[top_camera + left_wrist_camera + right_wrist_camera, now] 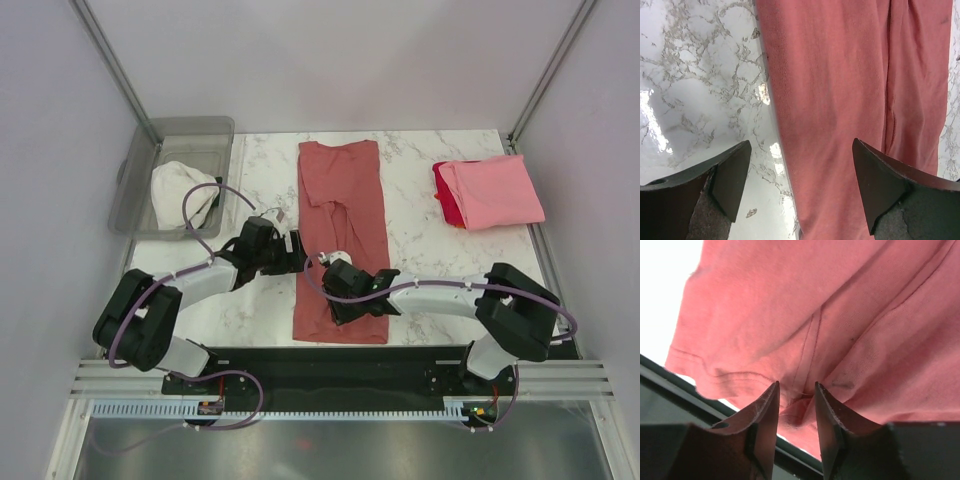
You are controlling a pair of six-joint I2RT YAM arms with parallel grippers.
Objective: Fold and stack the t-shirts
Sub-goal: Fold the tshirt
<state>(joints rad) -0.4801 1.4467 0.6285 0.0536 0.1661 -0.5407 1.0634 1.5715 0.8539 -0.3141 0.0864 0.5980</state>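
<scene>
The dusty salmon-red t-shirt (340, 200) lies as a long narrow strip down the middle of the table. My left gripper (297, 252) is open, with its fingers straddling the shirt's left edge (840, 100), one finger over bare marble. My right gripper (340, 303) is over the strip's near end, and its jaws are closing on a fold of the salmon-red cloth (805, 410) close to the hem. The light pink t-shirt (495, 190) lies folded at the back right, on top of the bright red t-shirt (447, 203), of which only an edge shows.
A clear grey bin (140, 195) at the back left holds a white cloth (185, 193). The black base rail (330, 365) runs along the near edge, just below the shirt's hem. Frame posts stand at the back corners.
</scene>
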